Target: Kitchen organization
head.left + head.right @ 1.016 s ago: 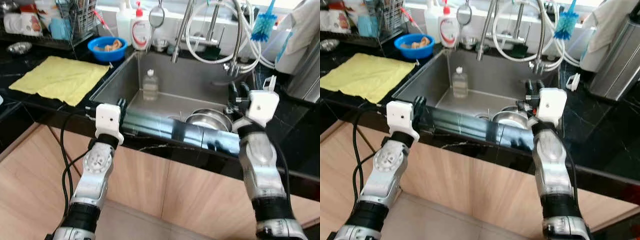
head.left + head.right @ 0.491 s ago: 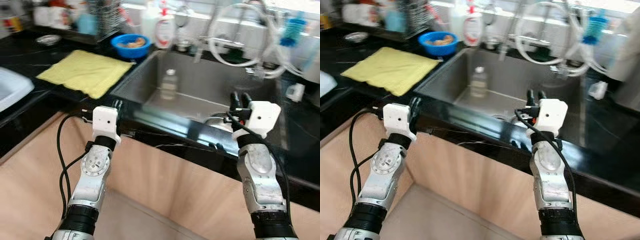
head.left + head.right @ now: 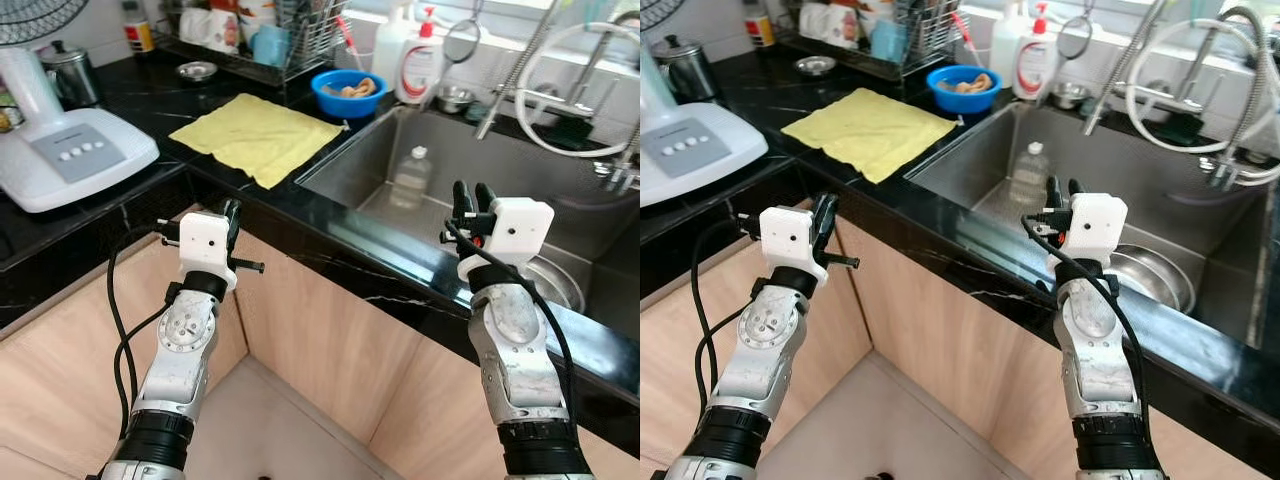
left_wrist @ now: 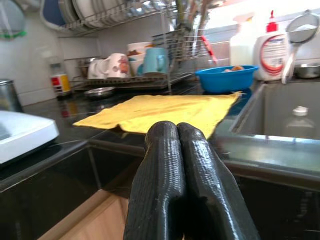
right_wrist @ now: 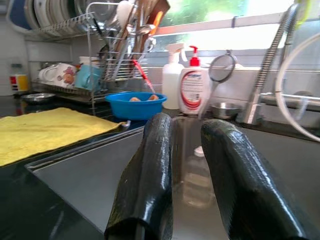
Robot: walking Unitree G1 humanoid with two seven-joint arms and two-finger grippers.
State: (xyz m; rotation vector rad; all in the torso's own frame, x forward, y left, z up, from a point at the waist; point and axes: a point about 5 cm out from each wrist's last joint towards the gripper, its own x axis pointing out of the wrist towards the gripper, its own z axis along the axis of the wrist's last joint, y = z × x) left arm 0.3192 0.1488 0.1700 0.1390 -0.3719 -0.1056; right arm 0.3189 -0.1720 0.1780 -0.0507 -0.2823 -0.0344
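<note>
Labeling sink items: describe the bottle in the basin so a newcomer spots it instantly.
Find the steel sink set in the black counter. The bottle stands upright at its back wall, below the blue bowl. It is clear with a pale cap, unlike the steel bowl lying nearer the robot.

No legible text anywhere; red-and-white label on soap bottle (image 5: pixel 190 91) at far side of sink too blurred to read; print on mugs (image 4: pixel 117 65) in dish rack unreadable
</note>
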